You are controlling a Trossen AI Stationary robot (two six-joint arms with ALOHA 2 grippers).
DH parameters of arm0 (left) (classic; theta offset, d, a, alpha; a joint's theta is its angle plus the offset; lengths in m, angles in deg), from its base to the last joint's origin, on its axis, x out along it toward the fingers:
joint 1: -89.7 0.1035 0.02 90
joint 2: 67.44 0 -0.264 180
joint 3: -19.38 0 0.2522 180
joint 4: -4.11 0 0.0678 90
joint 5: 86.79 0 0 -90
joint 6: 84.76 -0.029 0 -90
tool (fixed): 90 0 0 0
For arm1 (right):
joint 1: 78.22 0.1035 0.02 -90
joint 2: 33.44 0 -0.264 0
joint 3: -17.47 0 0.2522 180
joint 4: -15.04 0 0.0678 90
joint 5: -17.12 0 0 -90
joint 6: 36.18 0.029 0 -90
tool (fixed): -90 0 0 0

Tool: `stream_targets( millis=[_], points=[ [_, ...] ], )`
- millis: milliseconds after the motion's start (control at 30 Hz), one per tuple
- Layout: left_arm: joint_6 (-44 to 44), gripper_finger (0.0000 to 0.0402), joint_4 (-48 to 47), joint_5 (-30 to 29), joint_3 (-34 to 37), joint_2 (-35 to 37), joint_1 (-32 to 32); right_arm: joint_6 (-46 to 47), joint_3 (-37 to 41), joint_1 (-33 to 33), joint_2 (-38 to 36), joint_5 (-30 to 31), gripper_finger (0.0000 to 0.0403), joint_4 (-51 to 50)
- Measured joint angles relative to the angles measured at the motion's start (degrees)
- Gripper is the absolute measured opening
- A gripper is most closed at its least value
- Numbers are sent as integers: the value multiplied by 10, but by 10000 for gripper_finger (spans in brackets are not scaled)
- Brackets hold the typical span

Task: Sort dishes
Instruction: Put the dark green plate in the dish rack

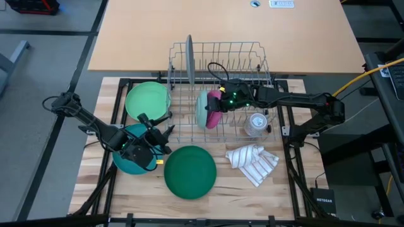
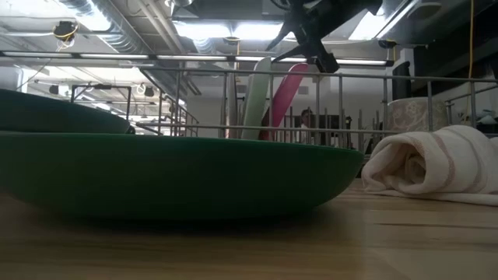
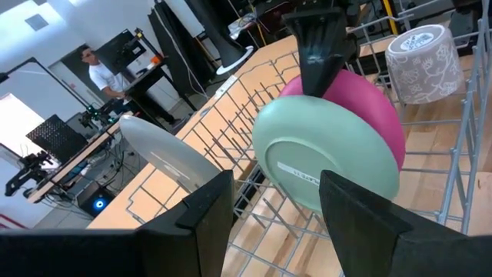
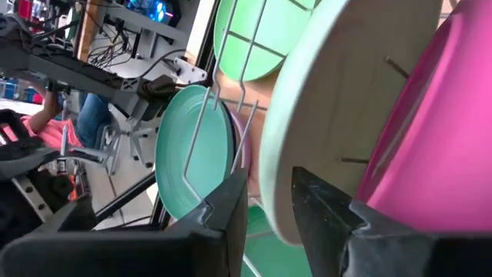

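Note:
A wire dish rack stands at the table's middle. A pale green plate and a pink plate stand on edge between its wires, and a grey plate stands at its far left. My right gripper is open above them, its fingers astride the pale green plate's top rim. A light green dish, a teal dish and a dark green dish lie on the table. My left gripper hovers open over the teal dish, empty. My right gripper comes slanting down from the table's right side with the pale green plate's top rim between its fingers. One finger stands clear of the rim. Whether the other finger touches it, I cannot tell. The plate stands on edge in the rack.
A white and grey patterned cup stands in the rack's right part. A white striped cloth lies bunched on the table in front of the rack. Beyond the rack lies a bare tan tabletop.

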Motion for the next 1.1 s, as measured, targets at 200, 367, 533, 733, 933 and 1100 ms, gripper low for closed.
stream_targets(
  millis=[200,367,533,733,933,1100],
  points=[
    [1,182,0,0,0,0,0,0,0,-2,-11,-3,107,-1],
    [1,182,0,0,0,0,0,0,0,-5,-41,-3,107,-9],
    [1,182,0,0,0,0,0,1,0,-4,-86,-2,108,-15],
    [28,182,-2,53,0,0,-1,35,0,19,-123,-13,108,-18],
    [104,182,-2,180,0,0,-1,72,0,123,-114,-17,108,-28],
    [164,182,-2,268,0,0,-1,101,0,235,-86,37,108,-38]
  ],
)
